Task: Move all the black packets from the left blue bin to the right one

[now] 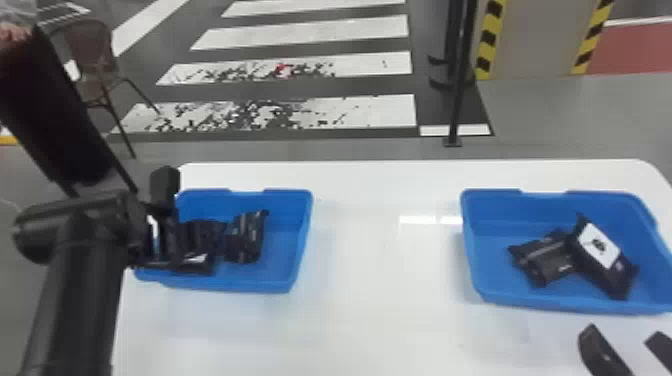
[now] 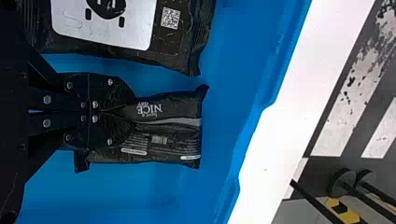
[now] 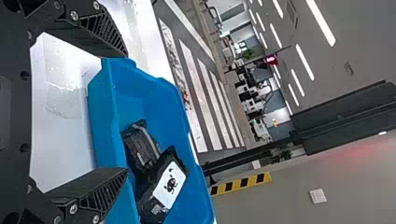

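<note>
Head view. White table (image 1: 385,305), two bins. Left arm (image 1: 82,300) reaches over the left blue bin (image 1: 240,285). Dark packets (image 1: 245,237) inside, bunched toward the arm's side; the arm and the overlap hide enough that I would not swear to a count. The right bin (image 1: 565,303) holds two: a white-labelled packet (image 1: 621,272) leaning against a darker one (image 1: 544,260). Right gripper (image 1: 622,334) in front of that bin, fingers apart, nothing between them.

Left wrist view. Left gripper (image 2: 132,112) has its fingers together on a fold of one black packet (image 2: 175,140), tips biting into the wrapper near its middle. Blue bin floor shows around it. A second packet (image 2: 180,46), white label up, lies just beside, apart from the held one.

Right wrist view. Right gripper wide and empty, the bin with its two packets beyond the fingertips.

Step in hand, as I judge it: grasp made or nearly so, lift not yet done. Next move wants a straight raise clear of the wall, then travel across to the right bin, or a handover to the waiting gripper. The pinch takes a fold rather than the full body, so the packet may swing or slip; a slow start seems wise.
</note>
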You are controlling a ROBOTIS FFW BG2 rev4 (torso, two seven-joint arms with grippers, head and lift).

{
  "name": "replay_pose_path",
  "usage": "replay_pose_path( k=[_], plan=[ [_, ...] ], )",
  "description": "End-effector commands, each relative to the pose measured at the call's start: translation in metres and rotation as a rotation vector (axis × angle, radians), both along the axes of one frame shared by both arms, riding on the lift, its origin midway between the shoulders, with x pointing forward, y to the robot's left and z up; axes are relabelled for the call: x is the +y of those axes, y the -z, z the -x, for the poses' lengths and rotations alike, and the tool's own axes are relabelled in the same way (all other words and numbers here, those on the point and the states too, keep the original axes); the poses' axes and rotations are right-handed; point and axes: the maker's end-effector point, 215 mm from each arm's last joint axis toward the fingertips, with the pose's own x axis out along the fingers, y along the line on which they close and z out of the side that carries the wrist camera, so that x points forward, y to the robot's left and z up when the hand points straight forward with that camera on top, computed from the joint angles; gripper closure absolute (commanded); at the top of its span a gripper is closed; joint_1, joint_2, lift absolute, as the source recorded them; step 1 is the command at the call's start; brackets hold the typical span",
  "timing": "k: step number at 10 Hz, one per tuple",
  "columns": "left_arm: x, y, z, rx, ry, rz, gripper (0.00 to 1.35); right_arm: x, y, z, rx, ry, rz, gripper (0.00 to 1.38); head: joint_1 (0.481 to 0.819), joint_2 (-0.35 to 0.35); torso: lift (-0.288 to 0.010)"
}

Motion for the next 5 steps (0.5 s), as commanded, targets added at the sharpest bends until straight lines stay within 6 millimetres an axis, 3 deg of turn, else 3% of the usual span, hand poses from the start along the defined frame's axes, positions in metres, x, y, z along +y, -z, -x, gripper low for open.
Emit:
replay_pose_path(
  k=[1,3,5],
  plan=[
    [0.002,-0.018,0.007,-0.076,0.032,-0.04,1.2,0.001,-0.006,-0.001,-0.011,-0.003,-0.007,0.17,0.695,0.167,-0.14],
    [-0.001,-0.049,0.025,-0.195,0.062,-0.065,1.2,0.005,-0.02,-0.004,-0.04,-0.015,-0.016,0.18,0.695,0.17,-0.14],
    [-0.027,-0.089,0.046,-0.324,0.146,-0.098,1.2,0.017,-0.043,-0.013,-0.09,-0.057,-0.033,0.18,0.695,0.174,-0.14]
  ],
)
